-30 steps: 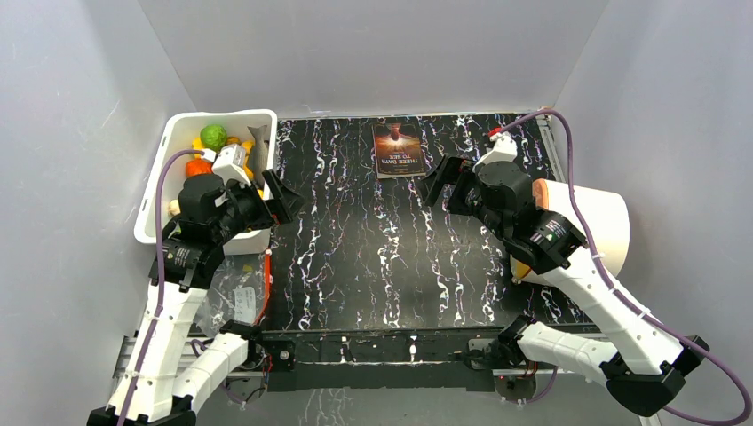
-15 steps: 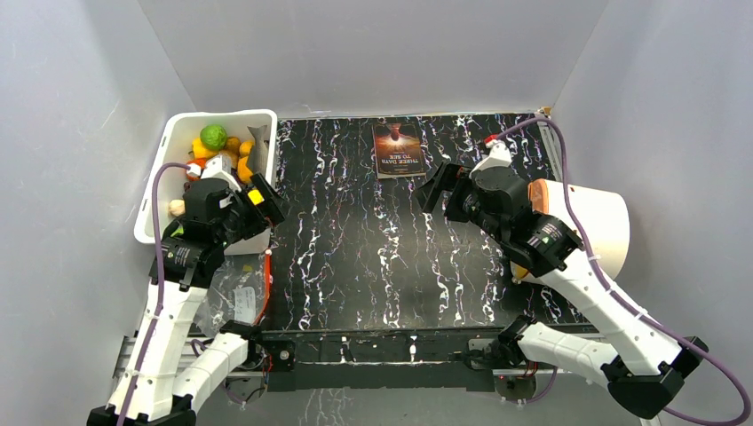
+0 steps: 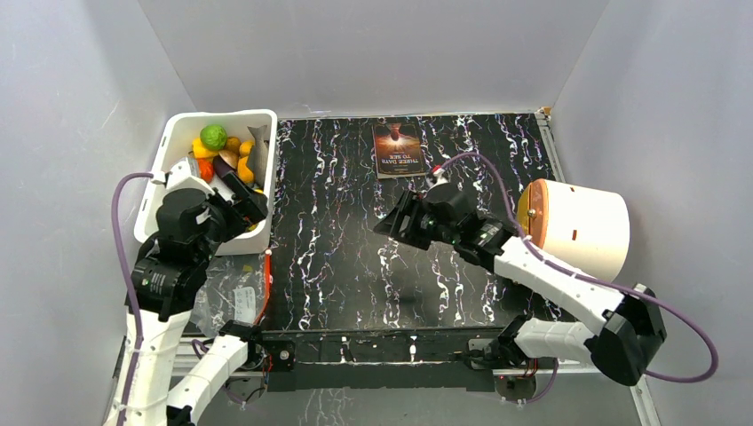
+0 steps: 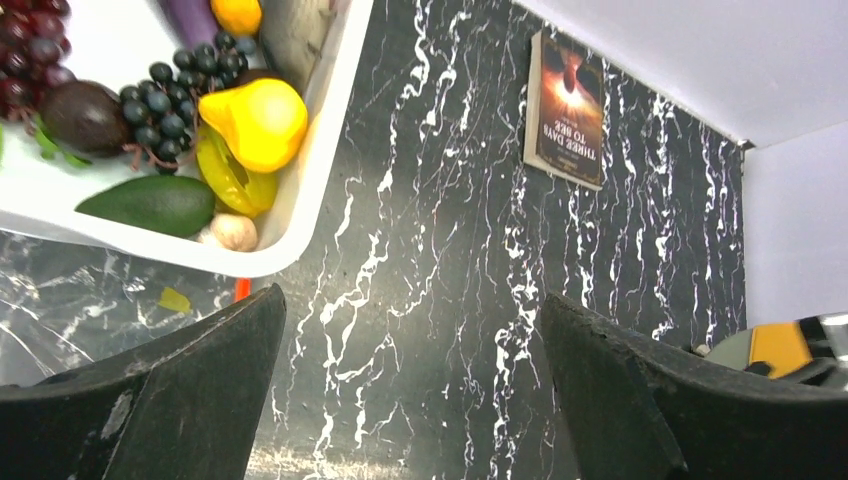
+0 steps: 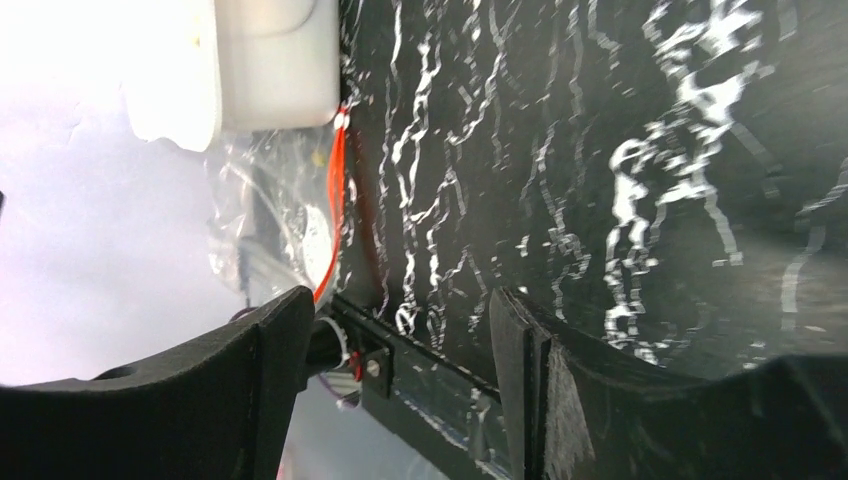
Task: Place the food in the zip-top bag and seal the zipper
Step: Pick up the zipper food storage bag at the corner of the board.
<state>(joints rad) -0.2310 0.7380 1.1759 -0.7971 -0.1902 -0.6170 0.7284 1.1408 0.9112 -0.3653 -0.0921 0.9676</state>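
The food lies in a white tub (image 3: 222, 115) at the back left: a green fruit (image 3: 212, 136), a yellow pear (image 4: 262, 120), dark grapes (image 4: 165, 100) and an avocado (image 4: 150, 203). The clear zip-top bag (image 3: 233, 297) lies flat in front of the tub, with its red-orange zipper (image 3: 265, 286) along the right edge. It also shows in the right wrist view (image 5: 265, 225), as does its zipper (image 5: 335, 200). My left gripper (image 3: 241, 191) is open and empty over the tub's near right corner. My right gripper (image 3: 395, 224) is partly open and empty above the mat's middle, pointing left.
A small book (image 3: 397, 149) lies at the back of the black marbled mat (image 3: 355, 266). A white cylinder with an orange end (image 3: 582, 229) lies on its side at the right. Grey walls close in on three sides.
My right arm swung left and forward, from the back right to over the mat's middle. My left gripper drew back left, over the tub's near corner. The left stayed open; the right is closing.
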